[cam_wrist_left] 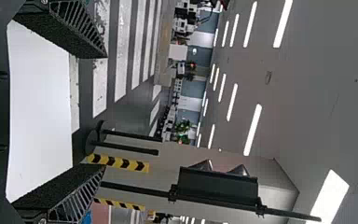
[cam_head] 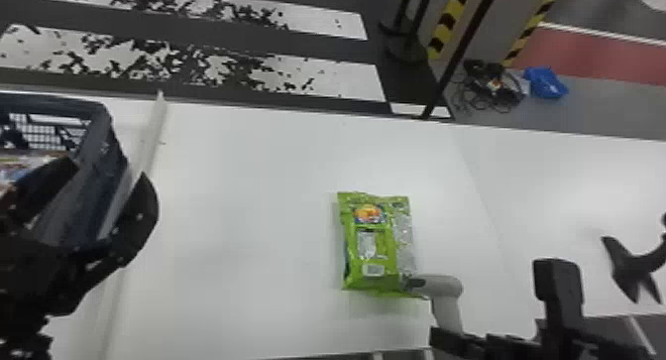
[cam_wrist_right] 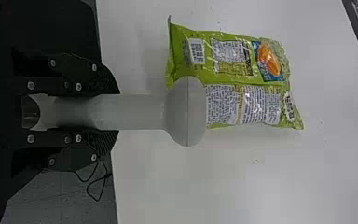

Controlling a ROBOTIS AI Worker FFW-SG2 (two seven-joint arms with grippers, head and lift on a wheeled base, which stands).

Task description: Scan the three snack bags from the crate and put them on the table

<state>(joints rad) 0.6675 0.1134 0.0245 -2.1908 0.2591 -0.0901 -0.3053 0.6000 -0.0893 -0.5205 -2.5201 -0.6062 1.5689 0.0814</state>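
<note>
In the head view my left gripper stands open over the near right part of the blue-grey crate; colourful packaging lies inside. In the left wrist view, nothing is between the fingers of the left gripper. My right gripper is shut on the handle of the light grey scanner, as the right gripper in its wrist view confirms. A green snack bag lies flat on the table, barcode side up. The head of the scanner overlaps one edge of the bag.
The white table extends on both sides of the bag. A pale raised strip runs beside the crate. At the right stands a black forked object. Beyond the table's far edge are a dark pole and cables on the floor.
</note>
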